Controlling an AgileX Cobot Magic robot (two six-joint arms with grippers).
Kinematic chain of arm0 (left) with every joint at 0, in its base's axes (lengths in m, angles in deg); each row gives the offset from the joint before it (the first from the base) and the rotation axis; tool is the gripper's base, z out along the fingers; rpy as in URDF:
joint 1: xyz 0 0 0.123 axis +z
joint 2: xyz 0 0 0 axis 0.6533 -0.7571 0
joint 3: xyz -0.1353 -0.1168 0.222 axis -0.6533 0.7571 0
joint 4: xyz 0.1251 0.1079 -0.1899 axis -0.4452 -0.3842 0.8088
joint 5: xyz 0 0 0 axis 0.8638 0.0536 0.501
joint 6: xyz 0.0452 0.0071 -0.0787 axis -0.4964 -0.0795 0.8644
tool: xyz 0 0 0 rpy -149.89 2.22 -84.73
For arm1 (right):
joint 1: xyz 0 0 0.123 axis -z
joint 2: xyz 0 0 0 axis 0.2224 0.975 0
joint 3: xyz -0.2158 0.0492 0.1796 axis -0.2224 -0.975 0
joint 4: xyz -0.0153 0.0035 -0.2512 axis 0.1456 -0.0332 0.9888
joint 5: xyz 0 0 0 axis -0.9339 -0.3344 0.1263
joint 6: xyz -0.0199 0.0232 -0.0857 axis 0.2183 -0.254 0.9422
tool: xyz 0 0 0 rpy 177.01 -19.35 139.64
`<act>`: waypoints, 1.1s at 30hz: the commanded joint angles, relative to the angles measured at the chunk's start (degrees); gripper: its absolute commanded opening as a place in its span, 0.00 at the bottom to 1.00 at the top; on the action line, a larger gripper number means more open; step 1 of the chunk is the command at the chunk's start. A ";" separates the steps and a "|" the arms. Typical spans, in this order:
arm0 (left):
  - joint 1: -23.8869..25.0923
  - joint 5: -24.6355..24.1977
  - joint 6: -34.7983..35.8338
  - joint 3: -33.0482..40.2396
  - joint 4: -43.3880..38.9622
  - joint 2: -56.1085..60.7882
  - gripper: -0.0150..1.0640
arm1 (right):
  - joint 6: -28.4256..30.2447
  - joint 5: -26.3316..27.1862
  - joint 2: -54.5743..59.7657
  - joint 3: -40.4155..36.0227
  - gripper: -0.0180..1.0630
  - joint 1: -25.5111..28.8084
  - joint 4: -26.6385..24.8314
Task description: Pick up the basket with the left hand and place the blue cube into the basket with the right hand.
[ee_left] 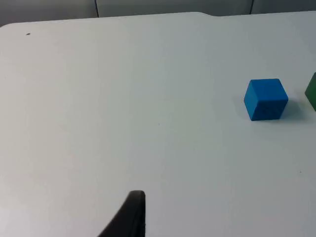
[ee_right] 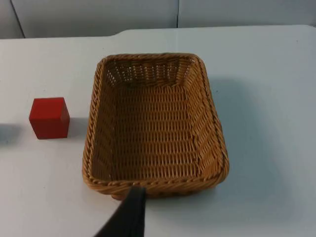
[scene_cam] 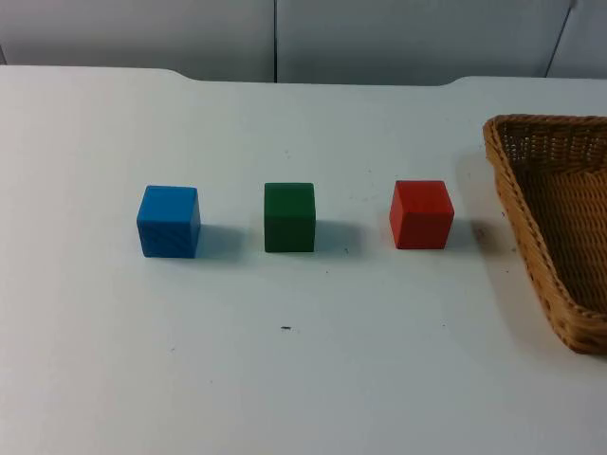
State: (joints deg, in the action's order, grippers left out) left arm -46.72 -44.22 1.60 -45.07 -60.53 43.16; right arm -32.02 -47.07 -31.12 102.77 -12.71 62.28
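Blue cube (scene_cam: 169, 221) on white table (scene_cam: 303, 379), green cube (scene_cam: 289, 217) beside it, red cube (scene_cam: 421, 214) beyond, basket (scene_cam: 560, 218) past red cube, both end effectors' opening cannot be told

White table top (scene_cam: 303, 379) runs back to a grey partition wall (scene_cam: 379, 38) — evenly lit.

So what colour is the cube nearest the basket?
Red: the red cube beside the basket, best in the right wrist view.
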 commanded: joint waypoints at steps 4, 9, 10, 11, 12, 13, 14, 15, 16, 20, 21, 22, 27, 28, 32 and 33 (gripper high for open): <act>-0.27 3.82 -0.02 -2.18 4.05 -0.60 0.96 | 0.37 1.19 2.32 0.59 0.98 0.45 -2.11; -0.27 6.82 -0.14 -4.32 8.52 -6.68 0.96 | 0.37 2.04 6.74 0.59 0.98 0.45 -4.05; -0.27 6.93 -0.14 -4.46 8.95 -7.88 0.96 | 0.37 2.29 7.68 0.59 0.98 0.45 -4.54; -0.27 7.91 -0.73 -4.60 10.25 -10.30 0.96 | 0.37 2.55 8.68 0.59 0.98 0.45 -4.54; -0.27 7.91 -0.73 -4.60 10.25 -10.30 0.96 | 0.37 2.55 8.68 0.59 0.98 0.45 -4.54; -0.27 8.75 -1.39 -4.60 11.59 -11.85 0.96 | 0.37 2.68 9.17 0.59 0.98 0.45 -4.54; -0.27 9.59 -2.29 -4.60 13.49 -13.88 0.96 | 0.50 2.94 9.48 0.59 0.98 0.45 -4.54; -0.27 10.72 -3.43 -4.60 15.38 -15.95 0.96 | 0.50 3.29 9.63 0.59 0.97 0.45 -4.54; -0.27 10.72 -3.43 -4.60 15.38 -15.95 0.96 | 0.50 3.29 9.63 0.59 0.97 0.45 -4.54; -0.27 14.15 -11.33 -4.60 24.99 -24.74 0.96 | 1.89 3.73 10.12 2.13 0.96 0.45 -4.17; -0.27 14.69 -13.78 -4.60 27.36 -26.83 0.96 | 1.89 3.73 10.12 2.85 0.96 0.45 -4.17; -0.27 14.69 -13.78 -4.60 27.36 -26.83 0.96 | 1.89 3.73 10.12 2.85 0.96 0.45 -4.17; -0.27 16.94 -26.29 -4.60 41.02 -37.82 0.96 | 2.02 3.75 10.12 5.36 0.96 0.45 -2.75; -0.27 17.38 -29.14 -4.60 44.10 -40.39 0.96 | 2.02 3.75 10.12 5.80 0.96 0.45 -2.30; -0.27 17.63 -39.80 -4.60 55.60 -47.82 0.96 | 2.02 3.75 10.12 6.56 0.96 0.45 -1.29; -0.27 17.63 -42.77 -4.60 58.89 -50.54 0.96 | 2.02 3.75 10.12 6.80 0.96 0.45 -1.16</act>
State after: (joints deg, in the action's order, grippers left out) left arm -46.72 -27.42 -38.02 -49.45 -5.46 -6.23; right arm -30.60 -43.76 -21.12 109.04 -12.71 60.50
